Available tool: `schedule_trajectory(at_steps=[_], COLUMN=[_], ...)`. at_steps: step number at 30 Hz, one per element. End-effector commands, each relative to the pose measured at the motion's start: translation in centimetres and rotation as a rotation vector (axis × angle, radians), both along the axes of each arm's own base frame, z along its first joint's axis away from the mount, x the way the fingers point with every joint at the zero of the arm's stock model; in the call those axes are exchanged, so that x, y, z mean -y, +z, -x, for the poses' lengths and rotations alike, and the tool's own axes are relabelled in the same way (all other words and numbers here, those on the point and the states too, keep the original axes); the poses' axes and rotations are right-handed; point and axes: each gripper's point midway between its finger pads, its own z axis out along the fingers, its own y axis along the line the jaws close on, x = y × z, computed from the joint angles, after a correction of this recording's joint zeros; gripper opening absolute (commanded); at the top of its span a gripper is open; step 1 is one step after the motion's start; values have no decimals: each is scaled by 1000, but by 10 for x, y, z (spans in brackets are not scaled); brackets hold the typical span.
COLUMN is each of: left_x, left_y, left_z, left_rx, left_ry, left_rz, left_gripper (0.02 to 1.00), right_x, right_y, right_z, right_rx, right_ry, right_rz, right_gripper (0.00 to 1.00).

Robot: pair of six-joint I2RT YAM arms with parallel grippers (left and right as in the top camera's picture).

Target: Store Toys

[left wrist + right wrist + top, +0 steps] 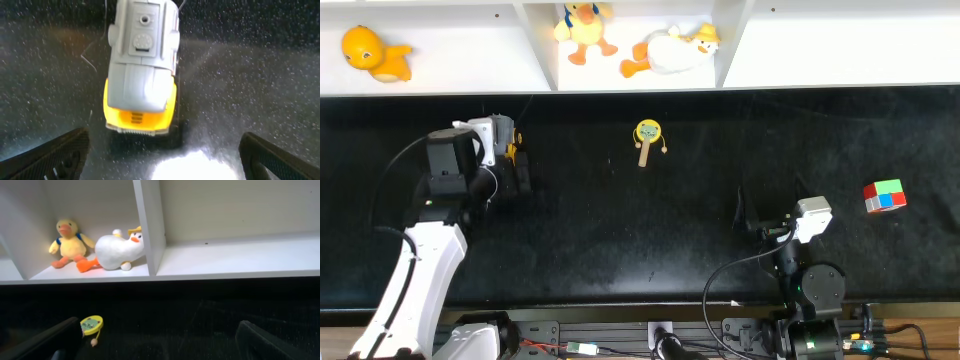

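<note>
While the left gripper (162, 152) hangs low over the left part of the black worktop (250, 75), its two dark fingers (60, 155) stand spread wide, pinching nothing. A grey and yellow plastic toy truck (142, 75) lies on the worktop just ahead of the fingertips. It is in line with the gap between them and touches neither, its yellow end nearest the gripper.

The right gripper (752, 218) is held up at the right, its fingers likewise spread and holding nothing. A round yellow rattle drum on a wooden handle (647, 138) lies mid-worktop, and a multicoloured cube (885, 195) lies far right.

Along the far edge, the white shelf (820, 60) holds an orange rubber duck (375, 52) in its left compartment. A yellow plush duck (584, 28) and a white plush goose (670, 50) are in the middle one.
</note>
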Motion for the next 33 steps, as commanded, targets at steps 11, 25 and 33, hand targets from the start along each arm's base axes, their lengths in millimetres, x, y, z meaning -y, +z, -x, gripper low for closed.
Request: schedule_trajectory(at_steps=[11,25,33], left_x=[-11,-17,-17], left_y=[-12,-20,-19], left_z=[-13,-31,-32], left_rx=[-15,8,14], left_ry=[-84,-85,-81], left_rz=[-150,-189,-187], left_gripper=[943,713,404], right_x=[-2,-2,-2], right_y=[-3,-3,-3], right_z=[0,0,0], right_rx=[1,1,1], right_ry=[12,12,12], right_rz=[-5,-5,-5], right_gripper=[996,996,993])
